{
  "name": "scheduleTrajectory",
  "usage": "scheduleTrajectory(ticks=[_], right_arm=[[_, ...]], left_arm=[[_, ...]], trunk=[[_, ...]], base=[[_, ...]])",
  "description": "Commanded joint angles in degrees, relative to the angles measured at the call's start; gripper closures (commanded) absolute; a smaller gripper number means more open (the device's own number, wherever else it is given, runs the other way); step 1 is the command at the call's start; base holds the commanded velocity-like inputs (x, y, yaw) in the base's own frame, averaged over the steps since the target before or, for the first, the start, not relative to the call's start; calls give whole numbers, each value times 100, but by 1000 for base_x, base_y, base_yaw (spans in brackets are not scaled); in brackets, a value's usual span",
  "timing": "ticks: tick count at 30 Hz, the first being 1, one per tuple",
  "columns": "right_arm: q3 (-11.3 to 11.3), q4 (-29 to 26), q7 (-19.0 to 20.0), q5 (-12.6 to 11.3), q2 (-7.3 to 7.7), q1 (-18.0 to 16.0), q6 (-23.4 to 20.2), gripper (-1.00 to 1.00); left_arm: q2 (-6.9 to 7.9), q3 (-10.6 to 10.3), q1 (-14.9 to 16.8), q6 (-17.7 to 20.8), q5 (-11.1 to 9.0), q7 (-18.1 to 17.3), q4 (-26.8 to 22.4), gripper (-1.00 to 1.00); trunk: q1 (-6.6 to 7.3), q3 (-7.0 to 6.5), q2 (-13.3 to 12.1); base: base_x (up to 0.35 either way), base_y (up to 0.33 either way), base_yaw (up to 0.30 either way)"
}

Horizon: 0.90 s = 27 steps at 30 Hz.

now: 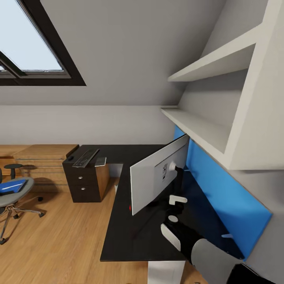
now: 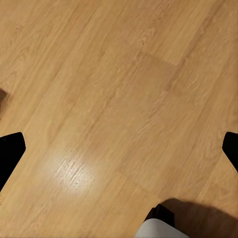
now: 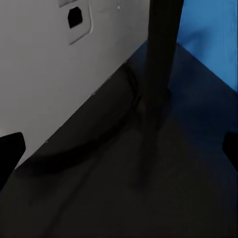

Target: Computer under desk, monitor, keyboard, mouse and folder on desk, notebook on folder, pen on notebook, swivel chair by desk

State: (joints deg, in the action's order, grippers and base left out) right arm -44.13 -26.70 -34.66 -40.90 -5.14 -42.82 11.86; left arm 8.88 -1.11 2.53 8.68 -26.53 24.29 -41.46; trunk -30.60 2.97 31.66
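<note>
The right gripper (image 1: 176,205) hangs wide open behind the monitor (image 1: 152,177); it should probably close squarely on the stand (image 3: 161,54), low, avoiding tilt.

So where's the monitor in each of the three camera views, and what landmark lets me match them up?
Head view: the monitor stands on the desk at centre, its grey back toward the blue wall panel.
Left wrist view: wooden floor, not the monitor.
Right wrist view: the monitor's grey back and its dark stand.
Shared landmark: the blue wall panel, in the head and right wrist views.
</note>
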Motion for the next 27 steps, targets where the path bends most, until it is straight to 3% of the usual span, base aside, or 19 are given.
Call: scheduleTrajectory(ticks=[1, 2, 3, 6, 9, 11, 13, 15, 17, 20, 22, 25, 26, 27], right_arm=[[-56, -544, -278, -60, 183, 145, -136, -100], [-63, -1504, -664, -59, 508, 449, -468, -100], [-67, -2845, -1147, -59, 928, 923, -970, -100], [-69, -3949, -1518, -63, 1190, 1236, -1421, -100], [-111, -4711, -1872, -55, 1275, 1387, -1881, -100], [-146, -4909, -2050, -44, 1185, 1421, -2168, -100], [-143, -4995, -2231, -20, 915, 1436, -2474, -100], [-100, -5052, -2615, 162, 437, 1447, -2934, -100], [-114, -5055, -2817, 431, 254, 1450, -3096, -100], [-186, -4999, -2916, 687, 180, 1457, -3075, -100], [-279, -4973, -2931, 726, 179, 1461, -2997, -100], [-656, -4916, -2968, 777, 182, 1467, -2771, -100], [-940, -4867, -2975, 797, 177, 1469, -2639, -100], [-975, -4854, -2975, 802, 176, 1469, -2626, -100]], left_arm=[[3, -12, 2, 28, -28, 32, -9, -100], [3, -12, 2, 28, -28, 32, 1, -100], [1, -12, 2, 28, -28, 32, 14, -100], [0, -12, 2, 28, -28, 32, 20, -100], [6, -10, 2, 23, -28, 32, 22, -100], [7, -8, 2, 7, -31, 32, 30, -100], [6, -8, 2, -45, -30, 32, 66, -100], [2, -11, 2, -248, -29, 31, 161, -100], [-4, -13, 2, -389, -28, 30, 199, -100], [-15, -18, 2, -467, -28, 25, 219, -100], [-19, -19, 2, -478, -28, 24, 221, -100], [-24, -56, 2, -492, -28, 23, 224, -100], [-26, -195, 2, -499, -28, 23, 225, -100], [-26, -227, 2, -501, -30, 23, 225, -100]], trunk=[[-3, 12, 11], [-3, 12, 11], [-3, 12, 11], [-3, 12, 11], [-3, 12, 11], [-3, 12, 11], [-3, 12, 11], [-3, 12, 11], [-3, 12, 11], [-3, 12, 11], [-3, 12, 11], [-3, 12, 11], [-3, 12, 11], [-3, 12, 11]], base=[[0, 0, 0], [0, 0, 0], [0, 0, 0], [0, 0, 0], [0, 0, 0], [0, 0, 0], [0, 0, 0], [0, 0, 0], [0, 0, 0], [0, 91, 0], [0, 212, 0], [0, 264, 0], [0, 297, 0], [0, 299, 0]])
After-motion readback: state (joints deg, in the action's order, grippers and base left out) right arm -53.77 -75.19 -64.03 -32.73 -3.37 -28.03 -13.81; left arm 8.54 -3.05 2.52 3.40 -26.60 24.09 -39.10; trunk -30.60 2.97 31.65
